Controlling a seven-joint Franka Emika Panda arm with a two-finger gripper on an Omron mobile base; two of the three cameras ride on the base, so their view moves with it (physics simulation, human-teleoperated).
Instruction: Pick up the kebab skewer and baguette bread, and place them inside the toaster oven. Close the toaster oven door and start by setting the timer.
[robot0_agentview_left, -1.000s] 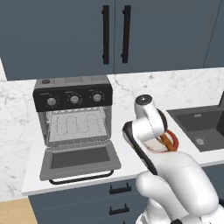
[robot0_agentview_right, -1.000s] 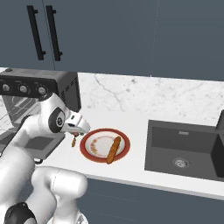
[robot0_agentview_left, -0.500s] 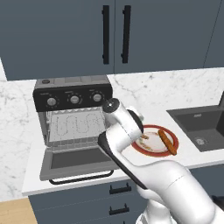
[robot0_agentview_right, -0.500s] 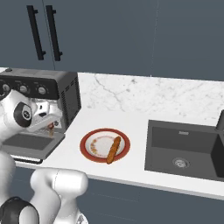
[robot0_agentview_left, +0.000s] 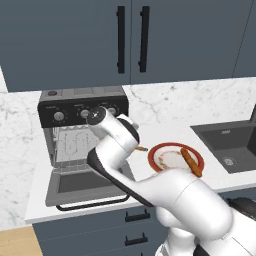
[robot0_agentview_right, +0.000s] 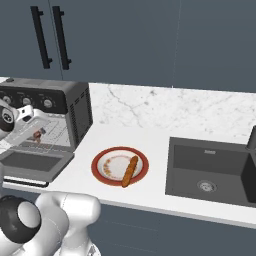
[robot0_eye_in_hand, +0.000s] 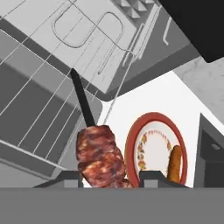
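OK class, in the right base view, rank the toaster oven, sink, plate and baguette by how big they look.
1. Sink
2. Toaster oven, partly cut off at the frame edge, so its place against the sink is unsure
3. Plate
4. Baguette

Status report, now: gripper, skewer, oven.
Gripper shut on kebab skewer, at the open toaster oven. Door down, rack free. Baguette bread on plate.

white counter (robot0_agentview_right: 150, 145) | on it: toaster oven (robot0_agentview_right: 60, 107), red plate (robot0_agentview_right: 142, 167) | sink (robot0_agentview_right: 212, 167) inset
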